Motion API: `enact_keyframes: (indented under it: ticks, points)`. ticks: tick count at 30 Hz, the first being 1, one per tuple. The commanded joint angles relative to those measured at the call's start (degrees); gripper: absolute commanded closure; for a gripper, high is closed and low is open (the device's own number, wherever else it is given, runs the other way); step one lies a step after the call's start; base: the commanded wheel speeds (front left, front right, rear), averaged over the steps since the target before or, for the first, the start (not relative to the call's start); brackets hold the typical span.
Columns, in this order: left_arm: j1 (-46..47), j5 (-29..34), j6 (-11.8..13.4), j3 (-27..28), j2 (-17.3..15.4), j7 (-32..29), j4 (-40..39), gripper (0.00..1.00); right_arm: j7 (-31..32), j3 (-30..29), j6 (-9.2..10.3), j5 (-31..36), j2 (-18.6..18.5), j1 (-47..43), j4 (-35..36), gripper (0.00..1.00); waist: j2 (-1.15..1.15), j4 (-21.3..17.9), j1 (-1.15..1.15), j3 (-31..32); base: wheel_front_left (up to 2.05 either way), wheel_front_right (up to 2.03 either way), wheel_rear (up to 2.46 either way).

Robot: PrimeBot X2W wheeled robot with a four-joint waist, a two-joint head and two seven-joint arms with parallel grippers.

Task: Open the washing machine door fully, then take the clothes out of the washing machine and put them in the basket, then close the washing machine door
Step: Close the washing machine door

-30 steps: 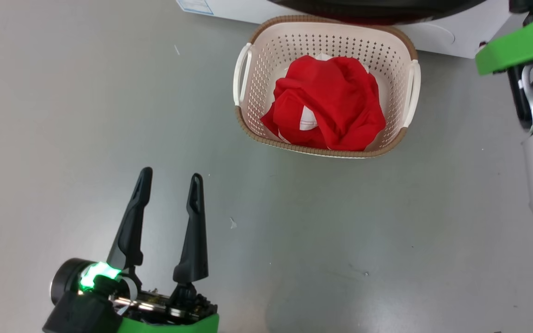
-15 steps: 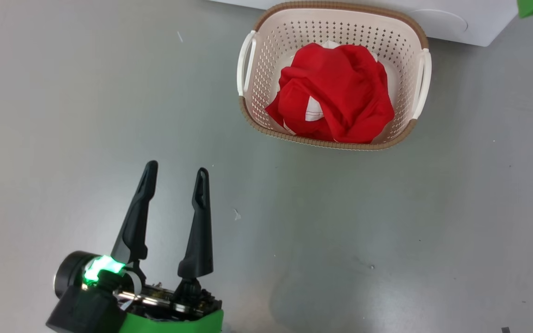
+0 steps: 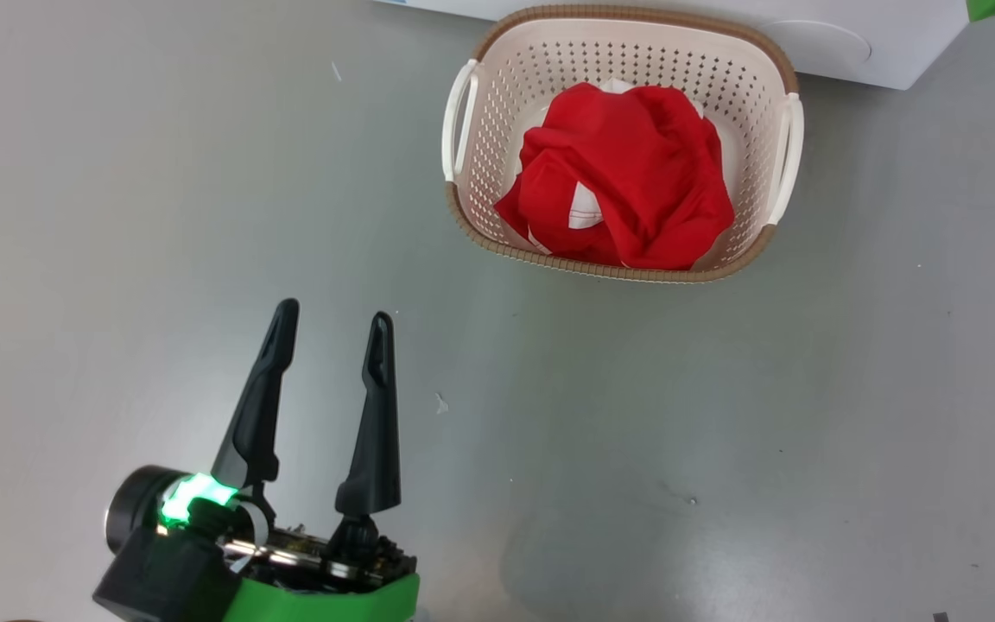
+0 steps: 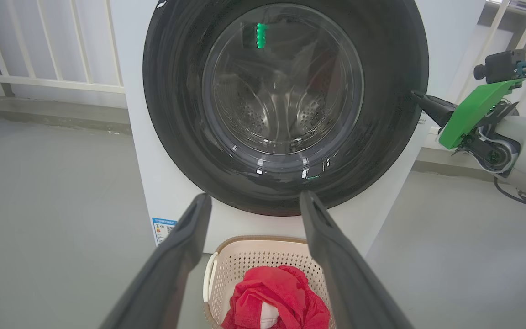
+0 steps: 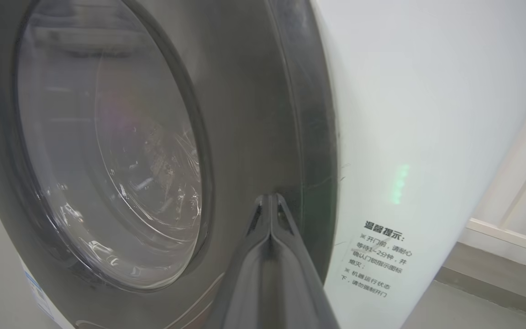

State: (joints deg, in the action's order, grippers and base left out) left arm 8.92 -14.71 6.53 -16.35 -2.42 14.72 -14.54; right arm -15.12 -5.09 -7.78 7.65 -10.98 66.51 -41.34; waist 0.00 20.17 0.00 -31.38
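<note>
The washing machine door (image 4: 286, 91), glossy black with a glass bowl, lies flush against the white washing machine (image 4: 135, 137). Below it stands the cream basket (image 3: 765, 95) with the red and white clothes (image 3: 627, 181) bunched inside. My left gripper (image 3: 333, 309) hangs open and empty over the grey floor, well short of the basket. In its wrist view the gripper (image 4: 255, 195) frames the basket (image 4: 263, 256) and the clothes (image 4: 272, 297). My right gripper (image 5: 270, 197) is shut, its tips against the door (image 5: 107, 137) at its right rim, seen also from the left wrist (image 4: 417, 95).
A pale railing (image 4: 53, 82) runs behind the machine on the left. A printed notice (image 5: 379, 260) sits on the machine's front, right of the door, and a blue label (image 4: 165, 228) low on its front. Grey floor (image 3: 679, 432) spreads around the basket.
The head camera has tilted, so the basket sits higher. The dark door edge above the basket and my pale right forearm have left the head view. The left gripper keeps its pose.
</note>
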Motion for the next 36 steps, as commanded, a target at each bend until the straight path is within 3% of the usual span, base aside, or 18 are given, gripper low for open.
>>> enact_keyframes:
  ticks: [1,8,10,11,13,14,36]
  points:
    - [0.84,-0.09,-0.06,1.96,-0.46,0.28,-1.20,0.00,0.13,-0.10,0.30,0.08,1.12,1.29,1.78,1.00,0.00,-0.32,0.00,0.31,0.00,0.00,0.00]
    - [0.43,0.24,-0.09,2.53,-0.46,0.28,-0.94,0.00,0.13,1.20,0.30,-1.54,3.10,-2.57,3.63,1.00,0.00,-2.07,0.00,1.98,0.00,0.00,0.00]
    - [0.28,0.35,-0.17,2.63,-0.46,0.28,-0.83,0.00,0.13,1.53,0.30,-2.03,3.51,-3.87,3.98,0.55,0.00,-2.64,0.00,2.51,0.00,0.00,0.00]
    - [0.23,0.35,-0.19,2.67,-0.46,0.28,-0.76,0.00,0.13,1.75,0.30,-2.25,3.71,-4.60,4.33,0.45,0.00,-2.94,0.00,2.76,0.00,0.00,0.00]
    - [0.14,0.31,-0.26,2.76,-0.46,0.28,-0.50,0.00,0.13,2.21,0.30,-2.71,3.99,-6.21,5.36,0.04,0.00,-3.57,0.00,3.34,0.00,0.00,0.00]
    - [0.10,0.33,-0.27,2.87,-0.46,0.28,-0.38,0.00,0.13,2.43,0.30,-2.97,4.11,-7.08,5.99,0.00,0.00,-3.94,0.00,3.61,0.00,0.00,0.00]
    - [-1.41,0.76,-1.61,6.31,-0.66,0.28,3.30,0.00,0.13,2.85,0.30,-6.81,5.95,-30.64,24.27,0.00,0.00,-12.81,0.00,11.38,0.00,0.00,0.00]
